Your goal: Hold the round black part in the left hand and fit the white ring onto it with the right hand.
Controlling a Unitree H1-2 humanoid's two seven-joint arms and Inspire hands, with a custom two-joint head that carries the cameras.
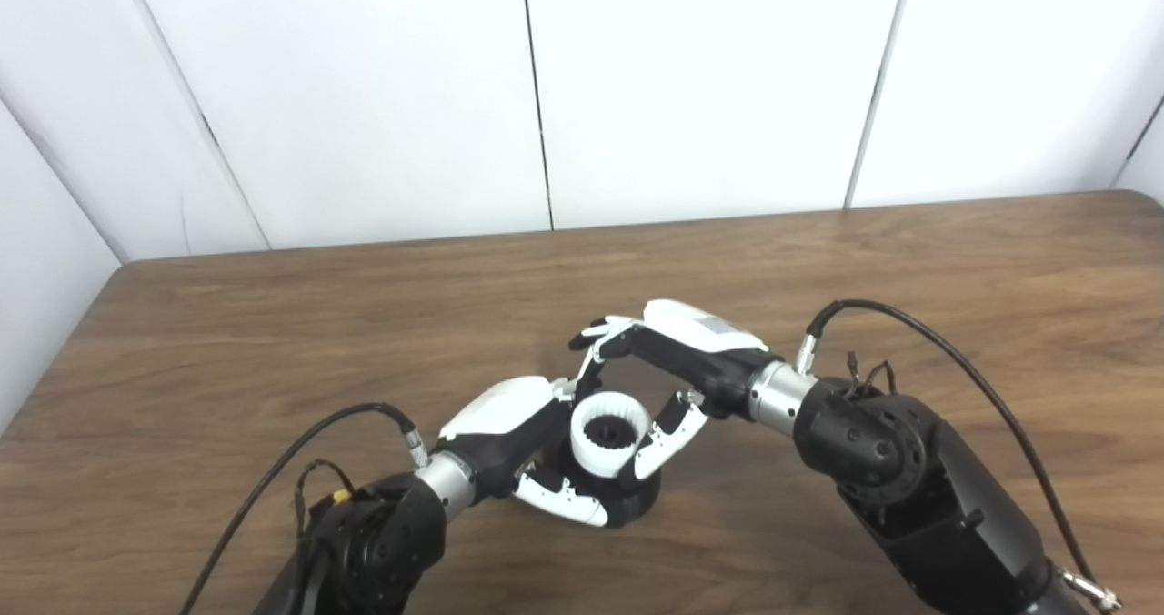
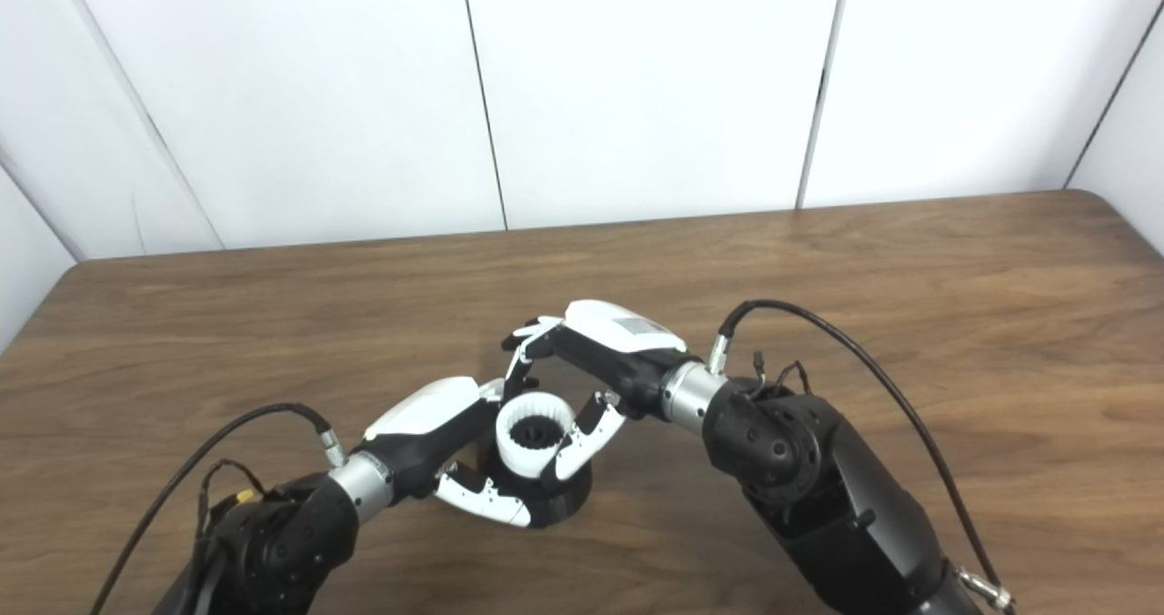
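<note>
— Left eye view: where's the white ring (image 1: pixel 609 433)?
— Right over the round black part (image 1: pixel 627 497), near the bench's (image 1: pixel 273 342) front edge; left hand (image 1: pixel 518 451) clasps the part, right hand (image 1: pixel 668 369) pinches the ring from the right

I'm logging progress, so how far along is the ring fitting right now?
Nearly done, it seems. The left hand grips the round black part on the table, and the white ring is already right over it. The right hand is around the ring. Whether it is fully seated cannot be told; seating and letting go remain.
</note>
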